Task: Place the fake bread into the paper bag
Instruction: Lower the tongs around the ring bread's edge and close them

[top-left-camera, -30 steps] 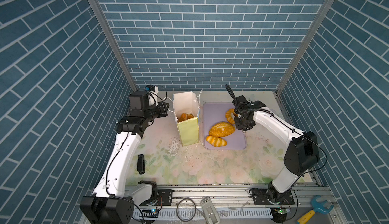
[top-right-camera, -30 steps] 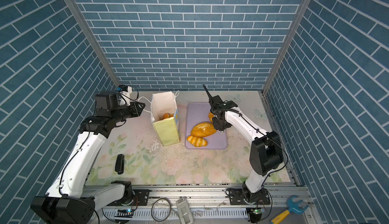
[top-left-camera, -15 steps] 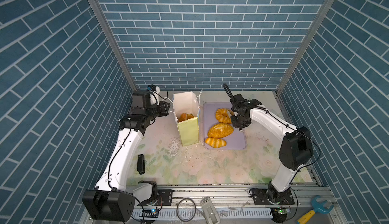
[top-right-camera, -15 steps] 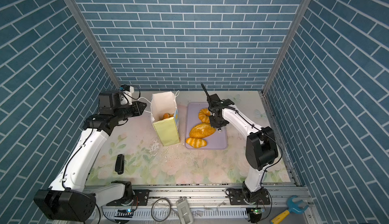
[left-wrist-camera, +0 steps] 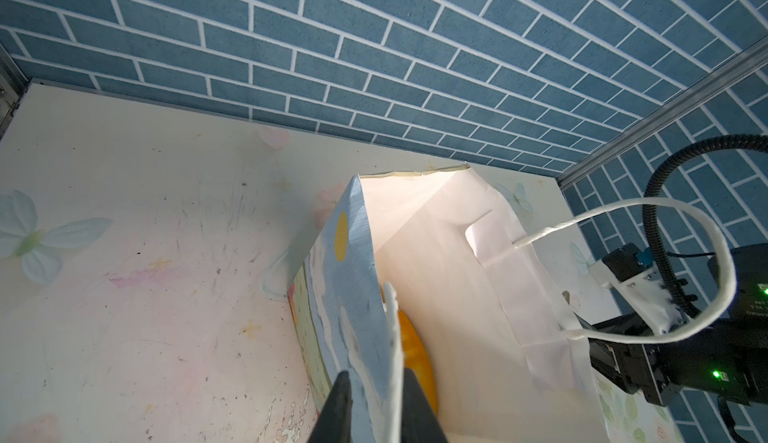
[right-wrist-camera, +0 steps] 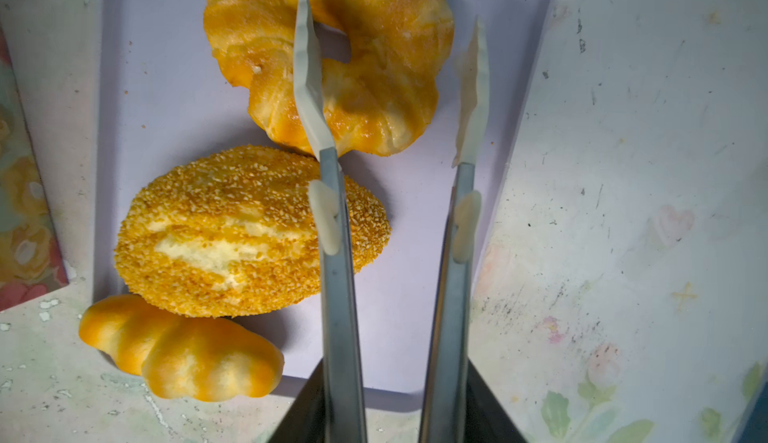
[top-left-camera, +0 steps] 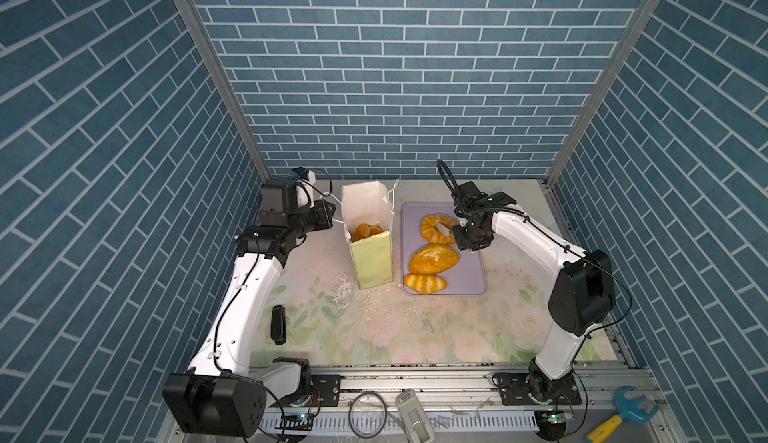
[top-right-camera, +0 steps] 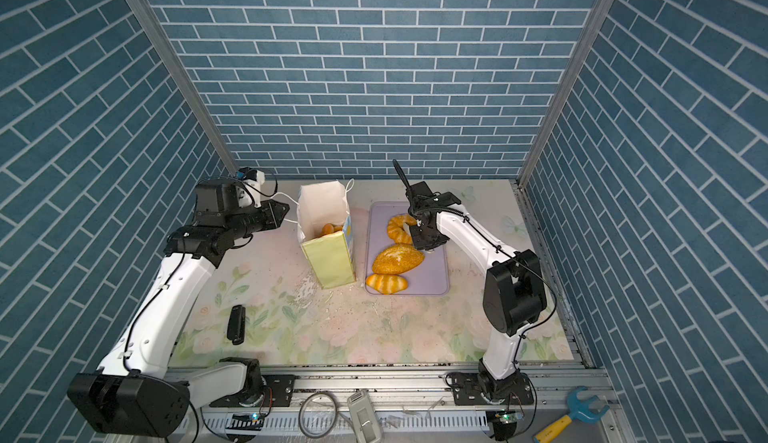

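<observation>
Paper bag [top-left-camera: 372,260] mouth open beside tray [top-left-camera: 469,278].

The paper bag [top-left-camera: 372,262] is yellow-green in front, white inside, and blue with a yellow dot on one side. The twisted ring [top-left-camera: 428,231], seeded loaf [top-left-camera: 434,259] and striped roll [top-left-camera: 424,283] are golden orange, and the tray [top-left-camera: 469,274] is light purple. The surface [top-left-camera: 415,337] is pale with pink and green flowers, and the walls [top-left-camera: 395,66] are blue bricks with white lines.
</observation>
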